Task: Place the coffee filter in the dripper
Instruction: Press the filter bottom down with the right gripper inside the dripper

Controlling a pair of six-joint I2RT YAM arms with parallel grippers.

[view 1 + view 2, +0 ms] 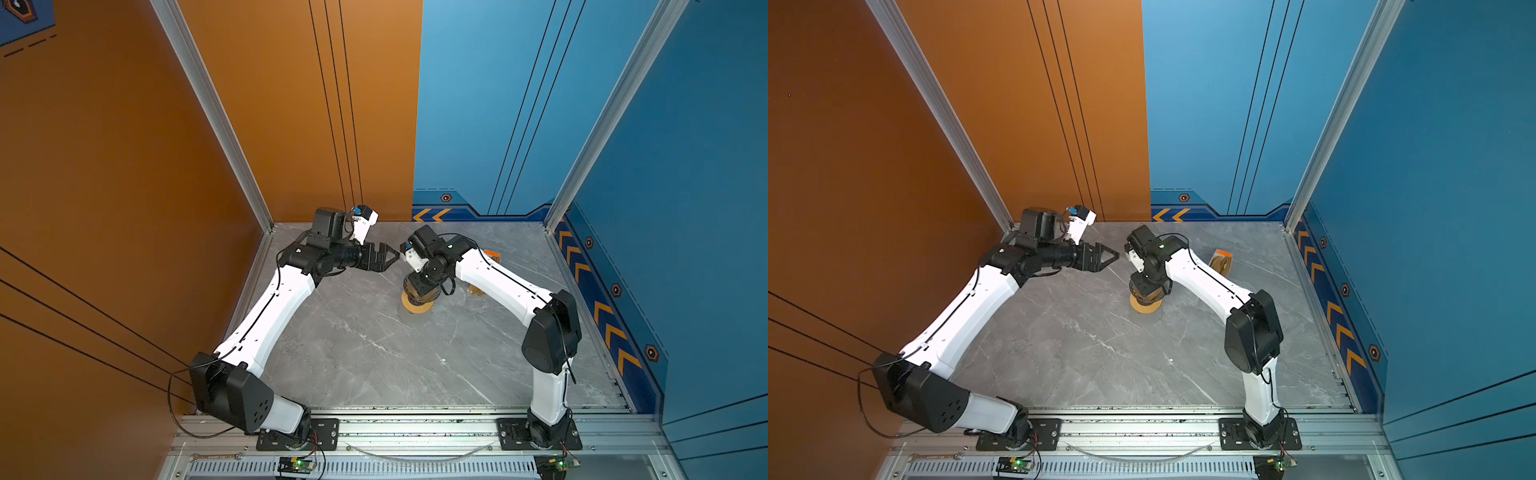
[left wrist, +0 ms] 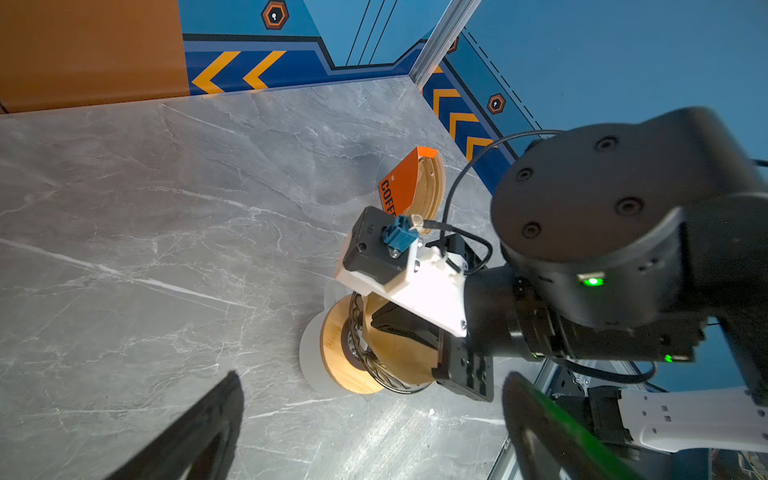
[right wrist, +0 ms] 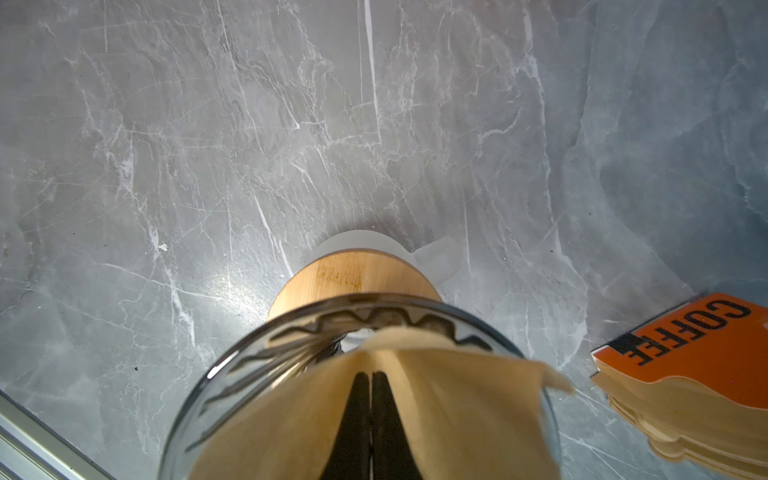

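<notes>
The dripper (image 3: pixel 232 361), a dark see-through ribbed cone, sits in a wooden ring (image 3: pixel 353 278) on top of a white jug (image 3: pixel 436 253). The tan coffee filter (image 3: pixel 478 399) stands opened as a cone inside the dripper, with one corner sticking out over the rim. My right gripper (image 3: pixel 371 376) points down inside the filter, shut, its two fingers pressed together with no paper between them. In the left wrist view the filter (image 2: pixel 399 353) wraps round those fingers. My left gripper (image 1: pixel 395 255) hangs open above the table, left of the dripper (image 1: pixel 411 293), holding nothing.
A stack of tan filters with an orange "COFFEE" band (image 3: pixel 685 374) lies on the grey marble table (image 1: pixel 374 353), to the right behind my right arm in both top views (image 1: pixel 1221 259). The orange and blue walls close in the back and sides.
</notes>
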